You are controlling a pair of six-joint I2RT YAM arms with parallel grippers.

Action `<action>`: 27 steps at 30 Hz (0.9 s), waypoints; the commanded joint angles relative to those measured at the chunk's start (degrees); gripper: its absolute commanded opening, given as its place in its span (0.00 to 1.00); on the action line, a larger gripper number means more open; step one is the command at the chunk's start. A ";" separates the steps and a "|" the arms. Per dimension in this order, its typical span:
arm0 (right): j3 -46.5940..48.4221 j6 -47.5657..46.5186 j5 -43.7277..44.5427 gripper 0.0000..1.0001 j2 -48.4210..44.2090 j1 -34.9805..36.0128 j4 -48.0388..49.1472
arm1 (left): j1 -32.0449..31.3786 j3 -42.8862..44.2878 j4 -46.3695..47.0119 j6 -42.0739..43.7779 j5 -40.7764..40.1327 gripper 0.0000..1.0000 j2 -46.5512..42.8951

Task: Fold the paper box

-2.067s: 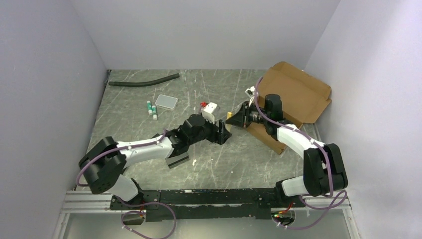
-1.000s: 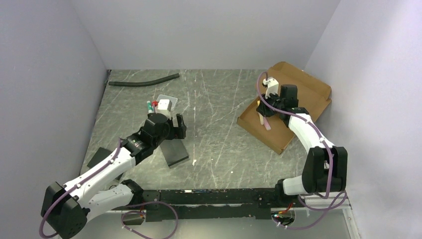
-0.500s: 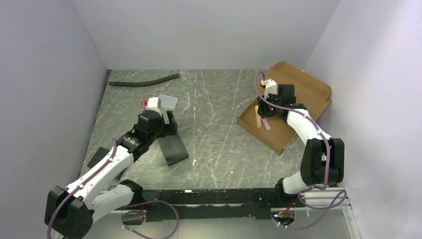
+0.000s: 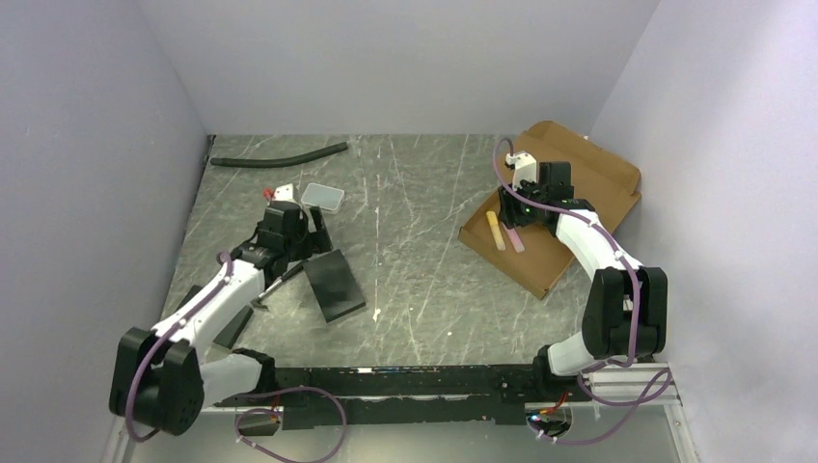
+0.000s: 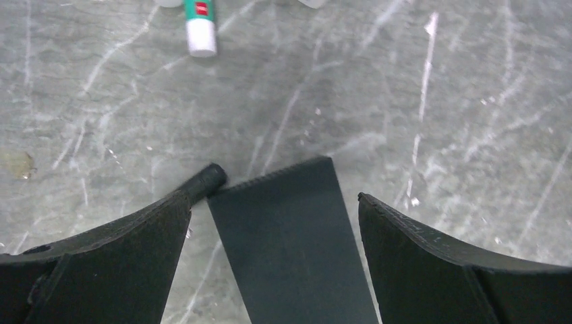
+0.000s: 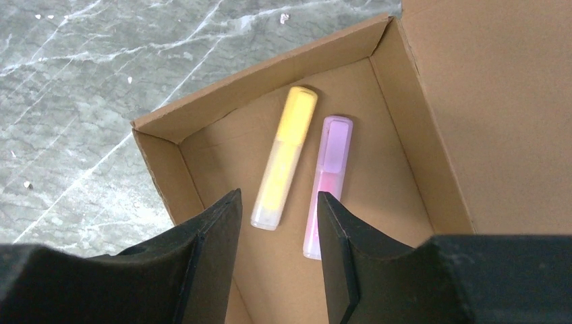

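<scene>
The left fingers (image 5: 135,250) stood wide apart over the end of a black slab (image 5: 290,243) on the bench (image 5: 438,101), holding nothing. Farther back, the right fingers (image 6: 209,250) hung half apart and empty above the paper box (image 6: 270,74), where a yellow marker (image 6: 283,158) and a pink marker (image 6: 327,185) lay

A black hose (image 4: 280,154) is laid along the far edge of the marbled grey table (image 4: 424,289), with a clear plastic tray (image 4: 322,197) set close by. A flat black slab (image 4: 335,284) is parked mid-left, and a green-labelled white tube (image 5: 200,27) is left just past its end. A yellow highlighter (image 6: 284,156) and a pink one (image 6: 328,177) are laid side by side, not quite touching.
</scene>
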 commanded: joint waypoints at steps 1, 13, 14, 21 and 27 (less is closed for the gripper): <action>2.67 -0.67 -0.27 0.48 -0.13 -0.09 -0.15 | 4.64 5.00 1.82 -1.35 1.45 0.96 5.97; 2.60 -0.59 -1.34 0.49 -0.41 -0.09 -0.33 | 9.47 25.02 -6.04 7.77 0.23 0.75 32.35; 2.60 -0.58 -1.42 0.49 -0.46 -0.10 -0.33 | 9.63 26.72 -6.74 8.15 -0.10 0.73 34.15; 2.69 -0.65 -1.74 0.49 -0.77 -0.09 -0.41 | 10.32 34.91 -10.43 10.79 -1.76 0.60 42.24; 2.69 -0.58 -2.03 0.48 -0.86 -0.09 -0.50 | 13.31 36.62 -9.96 10.17 1.12 0.60 43.24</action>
